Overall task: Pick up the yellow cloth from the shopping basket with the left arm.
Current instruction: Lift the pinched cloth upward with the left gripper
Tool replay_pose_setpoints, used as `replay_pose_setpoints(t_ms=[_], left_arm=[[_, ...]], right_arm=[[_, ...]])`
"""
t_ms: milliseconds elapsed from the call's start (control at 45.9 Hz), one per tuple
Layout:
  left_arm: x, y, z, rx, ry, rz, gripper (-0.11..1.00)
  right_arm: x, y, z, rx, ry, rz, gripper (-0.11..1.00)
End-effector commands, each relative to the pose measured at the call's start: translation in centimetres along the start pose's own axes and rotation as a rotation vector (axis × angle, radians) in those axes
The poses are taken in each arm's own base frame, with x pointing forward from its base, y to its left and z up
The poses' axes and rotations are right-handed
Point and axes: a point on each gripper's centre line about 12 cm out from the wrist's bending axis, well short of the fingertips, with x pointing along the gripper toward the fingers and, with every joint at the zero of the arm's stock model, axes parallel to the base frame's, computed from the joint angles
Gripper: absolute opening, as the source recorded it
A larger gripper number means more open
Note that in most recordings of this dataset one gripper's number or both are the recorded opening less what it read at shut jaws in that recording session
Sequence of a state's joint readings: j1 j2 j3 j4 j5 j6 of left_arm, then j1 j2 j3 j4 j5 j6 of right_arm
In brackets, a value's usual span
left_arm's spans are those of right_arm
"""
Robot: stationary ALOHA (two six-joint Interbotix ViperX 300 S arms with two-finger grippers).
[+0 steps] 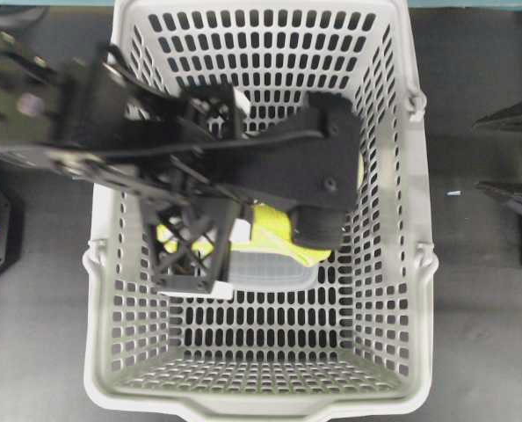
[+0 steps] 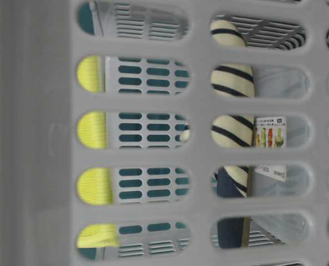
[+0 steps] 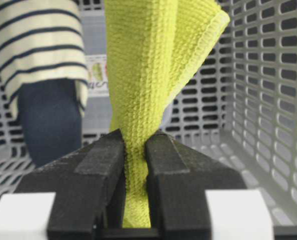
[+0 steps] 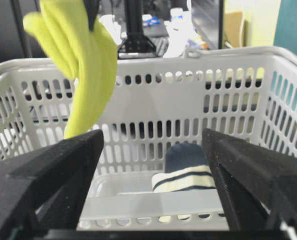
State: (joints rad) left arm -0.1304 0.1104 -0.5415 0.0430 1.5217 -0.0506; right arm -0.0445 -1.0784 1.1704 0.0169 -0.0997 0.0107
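My left gripper (image 3: pixel 135 142) is shut on the yellow cloth (image 3: pixel 143 65), whose pinched fold runs between the two black jaws. The towel-like fabric extends beyond the fingertips. In the right wrist view the yellow cloth (image 4: pixel 83 65) hangs from a black tip, its top above the rim of the shopping basket (image 4: pixel 188 65). From overhead, the left arm reaches into the shopping basket (image 1: pixel 419 264), and its lattice-framed left gripper (image 1: pixel 217 251) partly hides the yellow cloth (image 1: pixel 279 233). My right gripper (image 4: pixel 152 135) is open and empty, outside the basket's near wall.
A cream-and-navy striped slipper (image 3: pixel 38 50) lies flat in the basket next to a clear plastic container (image 4: pixel 128 185) with a label (image 2: pixel 270 133). The slotted basket walls (image 3: pixel 268 100) close in on all sides. The right gripper's black fingers (image 1: pixel 511 119) show at the overhead view's right edge.
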Motion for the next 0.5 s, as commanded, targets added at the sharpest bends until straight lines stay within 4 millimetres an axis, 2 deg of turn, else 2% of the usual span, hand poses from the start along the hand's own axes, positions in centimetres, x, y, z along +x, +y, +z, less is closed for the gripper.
replay_pose_setpoints(t_ms=[0, 479], left_arm=[[-1.90, -0.04, 0.18, 0.000, 0.009, 0.001, 0.07], [-1.70, -0.07, 0.62, 0.002, 0.020, 0.001, 0.07]], right_arm=[[0.13, -0.05, 0.33, 0.005, -0.008, -0.003, 0.76], [0.13, -0.05, 0.26, 0.003, -0.006, -0.003, 0.76]])
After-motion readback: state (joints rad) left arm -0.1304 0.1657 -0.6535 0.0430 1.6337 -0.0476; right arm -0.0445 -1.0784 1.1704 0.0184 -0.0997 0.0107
